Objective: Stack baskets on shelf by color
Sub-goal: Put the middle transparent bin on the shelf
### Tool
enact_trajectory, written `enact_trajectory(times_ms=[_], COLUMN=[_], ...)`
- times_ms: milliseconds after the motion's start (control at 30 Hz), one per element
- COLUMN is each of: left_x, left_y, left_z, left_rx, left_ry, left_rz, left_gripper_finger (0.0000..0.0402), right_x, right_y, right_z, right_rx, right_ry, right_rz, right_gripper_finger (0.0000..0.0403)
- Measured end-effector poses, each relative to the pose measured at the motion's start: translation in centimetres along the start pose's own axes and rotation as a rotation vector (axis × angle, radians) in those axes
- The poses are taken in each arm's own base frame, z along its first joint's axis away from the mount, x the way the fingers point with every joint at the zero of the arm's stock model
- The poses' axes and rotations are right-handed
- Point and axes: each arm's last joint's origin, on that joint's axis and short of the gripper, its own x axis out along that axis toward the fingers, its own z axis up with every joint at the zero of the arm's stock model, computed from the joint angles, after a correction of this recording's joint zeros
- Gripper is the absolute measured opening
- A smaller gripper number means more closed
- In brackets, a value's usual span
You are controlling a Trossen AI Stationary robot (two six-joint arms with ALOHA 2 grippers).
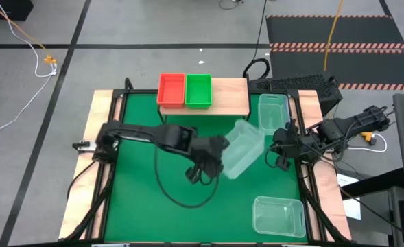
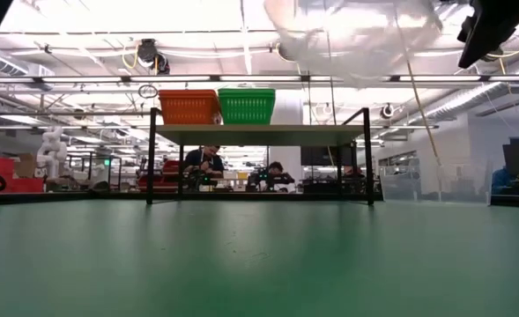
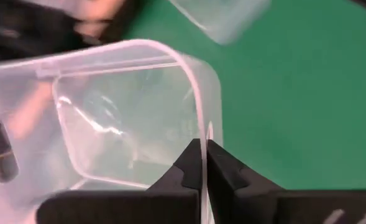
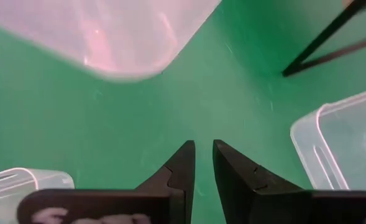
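The shelf (image 1: 229, 96) carries a red basket (image 1: 171, 90) and a green basket (image 1: 198, 90), its right third bare; the left gripper (image 1: 212, 159) is pinched on the rim of a lifted clear basket (image 1: 244, 147), two clear baskets (image 1: 278, 216) wait on the mat, and the empty right gripper (image 1: 278, 154) is slightly parted nearby

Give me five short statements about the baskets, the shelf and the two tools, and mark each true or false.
1. The left tool grips the rim of a clear basket held off the mat. True.
2. Three baskets sit on the shelf. False: only a red basket and a green basket.
3. The right tool holds a basket. False: it holds nothing.
4. Two clear baskets rest on the mat. True.
5. The red basket sits atop the green. False: side by side.
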Motion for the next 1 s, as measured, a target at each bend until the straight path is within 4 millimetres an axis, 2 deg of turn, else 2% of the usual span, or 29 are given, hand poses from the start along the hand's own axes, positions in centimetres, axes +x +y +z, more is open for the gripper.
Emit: enact_trajectory(times_ms=[167,333,500,700,800,1000], left_x=[-4.2,-5.5,-5.0,-3.3,-2.4,-1.4], left_y=[3.1,7.4,11.9,15.6,16.2,16.2], left_z=[-0.1,-2.1,-6.5,-11.4,-12.9,-13.3], left_rx=[-0.108,-0.232,-0.415,-0.622,-0.653,-0.64], left_ry=[-0.123,-0.218,-0.217,-0.216,-0.217,-0.203], left_rz=[0.272,0.455,0.564,0.622,0.558,0.508], left_gripper_finger=[0.0009,0.0004,0.0004,0.0008,0.0004,0.0012], right_x=[0.0,0.0,0.0,0.0,0.0,0.9], right_y=[0.3,0.3,0.3,0.3,0.3,0.3], right_z=[0.3,0.5,0.5,0.5,0.5,0.0], right_rx=[-0.028,-0.033,-0.037,-0.047,-0.048,-0.057], right_ry=[-0.034,-0.055,-0.059,-0.061,-0.061,-0.039], right_rz=[0.026,0.026,0.015,0.014,0.012,-0.003], right_gripper_finger=[0.005,0.005,0.005,0.005,0.005,0.005])
